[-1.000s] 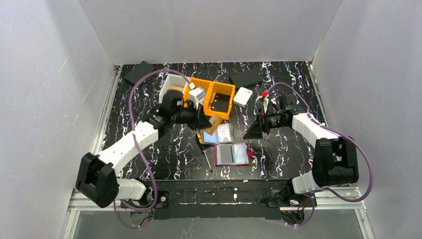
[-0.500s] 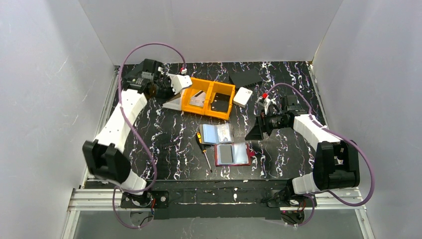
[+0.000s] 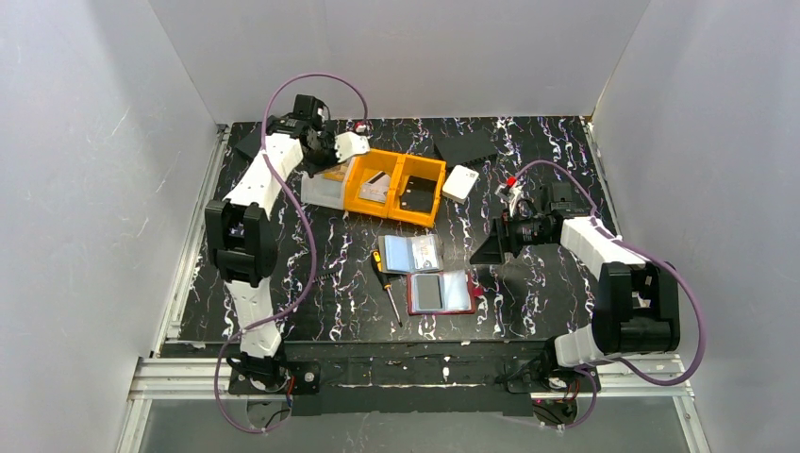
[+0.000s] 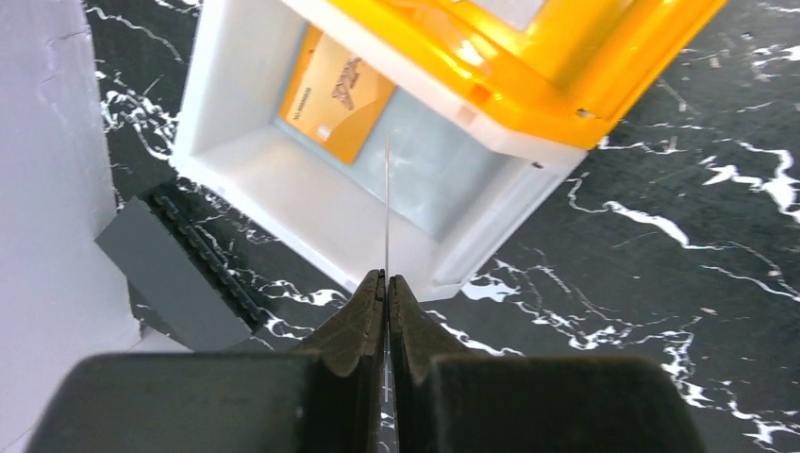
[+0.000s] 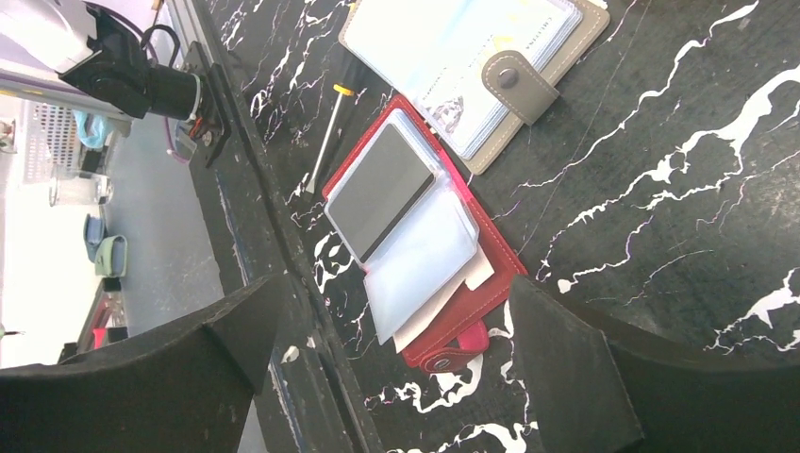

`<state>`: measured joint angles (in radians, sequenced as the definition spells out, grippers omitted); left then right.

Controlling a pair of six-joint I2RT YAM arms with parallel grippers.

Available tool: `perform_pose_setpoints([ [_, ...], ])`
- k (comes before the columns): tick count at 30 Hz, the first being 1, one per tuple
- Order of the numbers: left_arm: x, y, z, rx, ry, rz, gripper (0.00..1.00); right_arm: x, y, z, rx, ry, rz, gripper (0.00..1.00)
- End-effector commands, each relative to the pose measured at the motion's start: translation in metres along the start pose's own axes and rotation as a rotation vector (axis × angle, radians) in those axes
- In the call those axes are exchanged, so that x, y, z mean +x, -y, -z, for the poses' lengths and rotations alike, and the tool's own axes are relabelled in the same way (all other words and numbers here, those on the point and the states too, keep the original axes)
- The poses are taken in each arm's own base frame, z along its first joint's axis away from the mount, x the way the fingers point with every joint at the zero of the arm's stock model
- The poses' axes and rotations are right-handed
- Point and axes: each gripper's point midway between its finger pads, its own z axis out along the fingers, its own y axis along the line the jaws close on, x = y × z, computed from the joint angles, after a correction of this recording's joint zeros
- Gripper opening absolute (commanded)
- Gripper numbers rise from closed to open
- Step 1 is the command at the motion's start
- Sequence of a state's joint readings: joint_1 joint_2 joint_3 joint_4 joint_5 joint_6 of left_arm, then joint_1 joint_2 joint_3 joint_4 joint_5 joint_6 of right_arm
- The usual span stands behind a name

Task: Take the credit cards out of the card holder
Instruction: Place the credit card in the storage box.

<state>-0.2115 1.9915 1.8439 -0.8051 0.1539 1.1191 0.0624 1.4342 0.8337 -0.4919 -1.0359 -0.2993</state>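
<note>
Your left end effector (image 4: pixel 386 283) pinches a thin, stiff, slippery credit card (image 4: pixel 387 208) edge-on over the white bin (image 4: pixel 283 203). Your right end effector (image 5: pixel 396 293) gapes wide above the red card holder (image 5: pixel 451 347); take its grey card (image 5: pixel 379 189) by an edge.

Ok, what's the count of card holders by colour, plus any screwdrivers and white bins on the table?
Red card holder: 1
Grey card holder: 1
Screwdriver: 1
White bin: 1
Total: 4
</note>
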Motion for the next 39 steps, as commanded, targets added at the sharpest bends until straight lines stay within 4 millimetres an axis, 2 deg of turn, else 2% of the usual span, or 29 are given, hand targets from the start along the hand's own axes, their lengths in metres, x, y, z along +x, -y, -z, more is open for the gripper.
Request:
perform_pose_setpoints([
  [1,0.0,-0.025,0.011,-0.059,0.029,-0.039,0.0,-0.002,0.0,0.0,-0.034,0.015,-0.007,0.98],
  [6,0.008,-0.027,-0.002,-0.038,0.033,-0.072,0.0,-0.004,0.004,0.005,-0.029,0.045,-0.032,0.98],
  [12,-0.001,-0.022,-0.006,-0.001,0.103,-0.111,0.0,-0.006,0.011,0.01,-0.025,0.08,-0.066,0.98],
  [20,-0.004,-0.012,-0.019,0.045,0.142,-0.13,0.0,-0.004,0.015,0.011,-0.023,0.083,-0.08,0.98],
  [26,0.002,-0.008,-0.031,0.069,0.128,-0.136,0.0,-0.002,0.017,0.009,-0.026,0.081,-0.098,0.98],
  [39,0.006,-0.007,-0.063,0.102,0.126,-0.119,0.0,0.0,0.021,0.007,-0.029,0.077,-0.116,0.98],
])
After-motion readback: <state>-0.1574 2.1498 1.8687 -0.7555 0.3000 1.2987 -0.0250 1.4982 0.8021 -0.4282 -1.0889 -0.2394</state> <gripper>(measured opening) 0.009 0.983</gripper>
